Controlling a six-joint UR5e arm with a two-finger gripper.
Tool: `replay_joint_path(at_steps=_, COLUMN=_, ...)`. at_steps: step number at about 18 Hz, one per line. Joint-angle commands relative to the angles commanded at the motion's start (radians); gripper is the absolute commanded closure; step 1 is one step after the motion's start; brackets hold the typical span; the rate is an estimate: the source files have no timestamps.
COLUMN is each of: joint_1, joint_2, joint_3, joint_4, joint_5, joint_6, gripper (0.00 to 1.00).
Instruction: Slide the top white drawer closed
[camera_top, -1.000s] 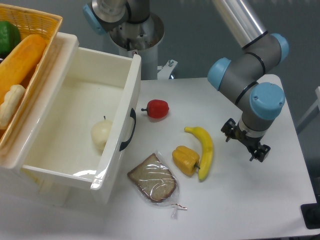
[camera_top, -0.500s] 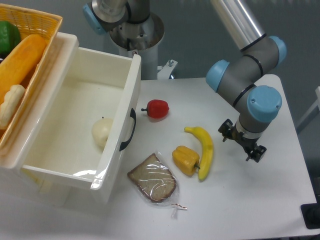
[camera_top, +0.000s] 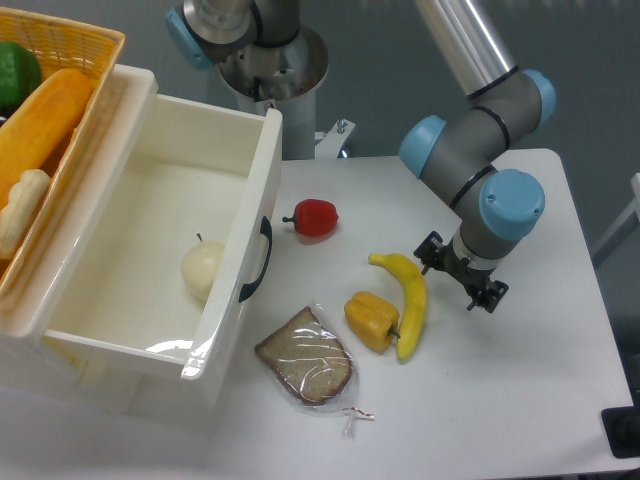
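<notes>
The top white drawer (camera_top: 240, 215) is pulled far out of the cabinet at the left. It is a deep cream-white box with a curved black handle (camera_top: 258, 262) on its front. A pale round fruit (camera_top: 203, 268) lies inside it. My gripper (camera_top: 460, 279) hangs over the table right of the banana (camera_top: 408, 300), well to the right of the drawer front. It points down and holds nothing; its fingers are open.
A red pepper (camera_top: 315, 217), a yellow pepper (camera_top: 371, 320) and a bagged bread slice (camera_top: 307, 368) lie on the table between drawer and gripper. A wicker basket (camera_top: 60, 50) with produce sits on the cabinet top at the left.
The arm has moved left, and the gripper with it, from right of the banana to close beside it. The pale fruit shifted slightly in the drawer. The drawer has not moved.
</notes>
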Motion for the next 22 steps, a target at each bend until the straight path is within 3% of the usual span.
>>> replay_joint_path(at_steps=4, joint_1=-0.011, joint_2=0.066, joint_3=-0.009, joint_4=-0.02, joint_5=-0.089, joint_6=-0.126, gripper=0.59)
replay_joint_path(at_steps=8, joint_1=-0.077, joint_2=0.1, joint_3=-0.009, joint_4=-0.07, joint_5=-0.114, joint_6=-0.22, gripper=0.86)
replay_joint_path(at_steps=12, joint_1=-0.113, joint_2=0.107, joint_3=-0.009, joint_4=-0.1, joint_5=-0.218, joint_6=-0.347, gripper=0.95)
replay_joint_path(at_steps=15, joint_1=-0.115, joint_2=0.132, joint_3=0.005, joint_4=-0.276, joint_5=-0.334, joint_6=-0.347, gripper=1.0)
replay_joint_path(at_steps=17, joint_1=-0.114, joint_2=0.135, joint_3=0.031, joint_4=-0.36, joint_5=-0.373, joint_6=-0.346, gripper=1.0)
replay_joint_path(at_steps=22, joint_1=-0.12, joint_2=0.16, joint_3=0.051, joint_4=-0.425, joint_5=-0.493, joint_6=-0.349, gripper=1.0)
